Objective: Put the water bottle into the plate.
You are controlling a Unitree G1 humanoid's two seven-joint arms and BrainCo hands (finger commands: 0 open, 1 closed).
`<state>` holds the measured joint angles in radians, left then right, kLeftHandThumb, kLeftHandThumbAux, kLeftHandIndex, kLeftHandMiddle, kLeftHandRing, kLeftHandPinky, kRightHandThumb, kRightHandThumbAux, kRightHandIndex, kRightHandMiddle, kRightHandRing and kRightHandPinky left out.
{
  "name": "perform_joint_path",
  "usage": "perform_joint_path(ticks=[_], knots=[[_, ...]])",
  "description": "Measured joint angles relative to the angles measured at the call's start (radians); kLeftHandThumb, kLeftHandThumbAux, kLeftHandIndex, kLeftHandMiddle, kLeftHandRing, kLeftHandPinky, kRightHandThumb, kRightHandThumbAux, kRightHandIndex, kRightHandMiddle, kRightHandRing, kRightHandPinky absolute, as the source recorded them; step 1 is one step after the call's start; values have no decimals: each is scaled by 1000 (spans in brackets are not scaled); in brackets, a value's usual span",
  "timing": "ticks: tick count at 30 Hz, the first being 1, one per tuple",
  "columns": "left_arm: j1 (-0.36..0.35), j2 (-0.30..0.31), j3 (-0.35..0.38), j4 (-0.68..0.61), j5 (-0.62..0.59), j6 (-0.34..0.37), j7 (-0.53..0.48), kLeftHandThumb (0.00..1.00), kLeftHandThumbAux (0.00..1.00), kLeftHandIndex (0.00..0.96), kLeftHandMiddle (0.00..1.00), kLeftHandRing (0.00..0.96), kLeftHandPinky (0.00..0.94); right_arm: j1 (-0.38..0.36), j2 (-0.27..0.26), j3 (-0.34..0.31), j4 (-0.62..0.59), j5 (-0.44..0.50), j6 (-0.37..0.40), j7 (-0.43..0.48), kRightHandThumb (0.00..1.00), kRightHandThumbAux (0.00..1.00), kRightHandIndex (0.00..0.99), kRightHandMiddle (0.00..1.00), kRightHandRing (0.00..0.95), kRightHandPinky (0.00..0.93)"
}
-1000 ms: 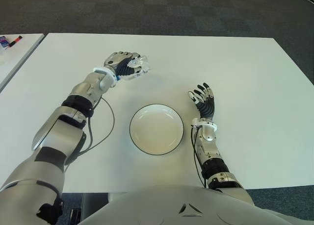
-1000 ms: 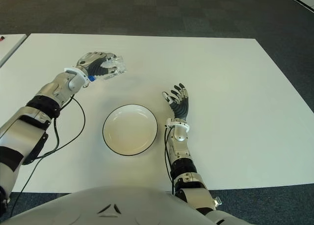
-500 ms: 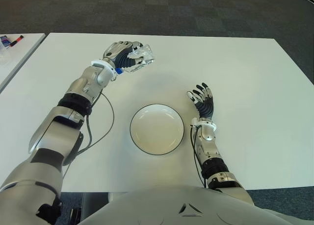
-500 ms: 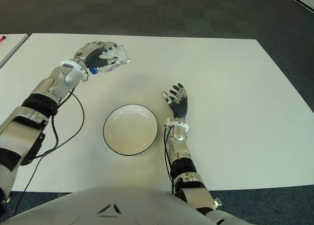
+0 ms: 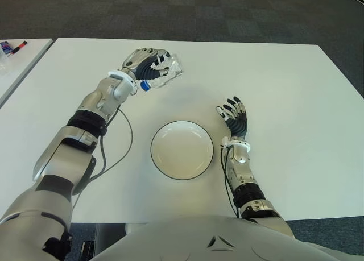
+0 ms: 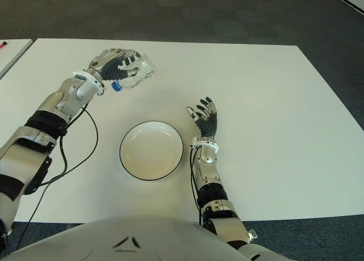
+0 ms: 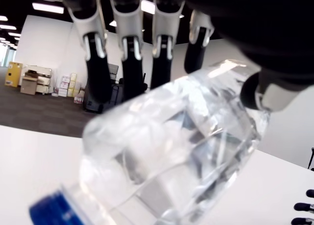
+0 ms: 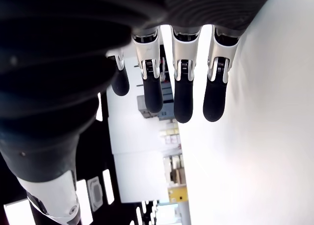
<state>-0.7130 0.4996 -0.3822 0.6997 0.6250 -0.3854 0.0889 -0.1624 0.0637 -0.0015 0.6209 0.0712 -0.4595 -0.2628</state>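
clear water bottle (image 7: pixel 181 151), blue cap (image 7: pixel 51 212), fingers (image 7: pixel 130 43) wrapped around

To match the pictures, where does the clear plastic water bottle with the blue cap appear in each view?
Left eye view: clear plastic water bottle, left of centre, in left hand.
Right eye view: same.
Left wrist view: fills centre.
Right wrist view: absent.
Shared landmark: round white plate.

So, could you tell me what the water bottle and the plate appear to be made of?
The water bottle, held in the left robot hand, looks like thin clear plastic: you can see through it, its wall shows creases and glints, and its cap is blue. The plate looks like glazed ceramic or melamine, smooth cream with a dark rim line; which one can't be told.
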Motion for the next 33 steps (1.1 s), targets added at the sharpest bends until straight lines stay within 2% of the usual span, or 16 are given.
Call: perform_joint_path(ticks=[4, 11, 18, 23, 29, 33], knots=[[27, 1, 20, -87, -23, 2, -32, 857, 660, 414, 581, 740, 661, 0, 0, 0, 0, 0, 1, -2, 638, 774, 135, 233, 264, 323], [98, 2, 54, -226, -61, 9, -86, 851, 665, 398, 553, 695, 627, 0, 0, 2, 0, -5, 2, -2, 627, 778, 131, 227, 261, 322], [254, -5, 100, -436, -109, 57, -127, 848, 667, 396, 513, 681, 640, -1, 0, -1, 4, -6, 2, -2, 642, 781, 133, 228, 259, 320], [344, -25, 128, -509, -152, 105, -151, 849, 667, 404, 497, 675, 652, -2, 0, -1, 9, -6, 2, -1, 644, 777, 133, 231, 261, 323], [387, -47, 145, -548, -176, 150, -160, 853, 664, 419, 487, 684, 655, -5, 0, -1, 16, -7, 2, -1, 630, 769, 134, 234, 265, 325], [388, -56, 148, -567, -175, 168, -160, 855, 662, 405, 544, 716, 710, -5, 0, 0, 19, -9, 2, -2, 625, 769, 135, 239, 268, 325]])
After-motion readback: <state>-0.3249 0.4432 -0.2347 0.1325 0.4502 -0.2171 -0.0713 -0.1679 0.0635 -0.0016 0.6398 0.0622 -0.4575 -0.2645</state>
